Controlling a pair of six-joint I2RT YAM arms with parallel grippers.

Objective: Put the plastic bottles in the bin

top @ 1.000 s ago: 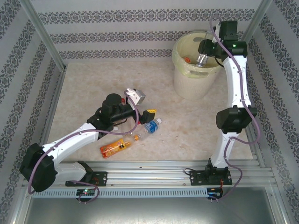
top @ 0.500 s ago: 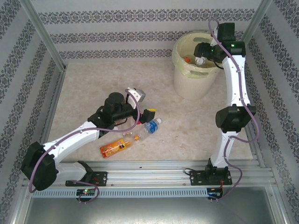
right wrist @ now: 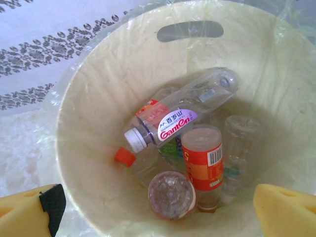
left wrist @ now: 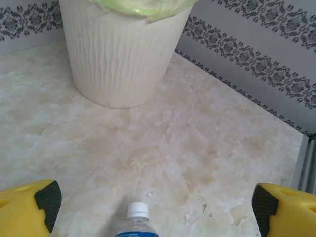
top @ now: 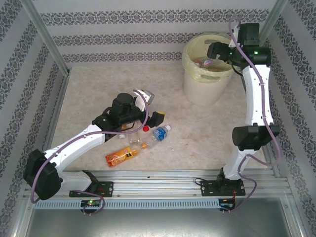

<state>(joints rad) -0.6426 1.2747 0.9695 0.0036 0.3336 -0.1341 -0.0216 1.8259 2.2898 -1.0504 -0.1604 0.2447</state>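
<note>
Your left gripper [left wrist: 155, 202] stands spread wide and empty, high over the marbled table [left wrist: 207, 133]. The blue-labelled bottle [left wrist: 136, 221] lies well below its jaws, touching neither, with its white cap pointing away toward the bin [left wrist: 118, 54]. Seen from above, its long axis runs diagonally, cap to the far right. An orange-labelled bottle [top: 118, 157] and a clear bottle [top: 137, 144] lie just beside it. Your right gripper [right wrist: 158, 207] hangs released over the bin's mouth. The bin is white, ribbed outside and lined with pale green film. Inside, a white-capped bottle [right wrist: 173, 116] lies slanted, cap lower left, across other clear bottles.
</note>
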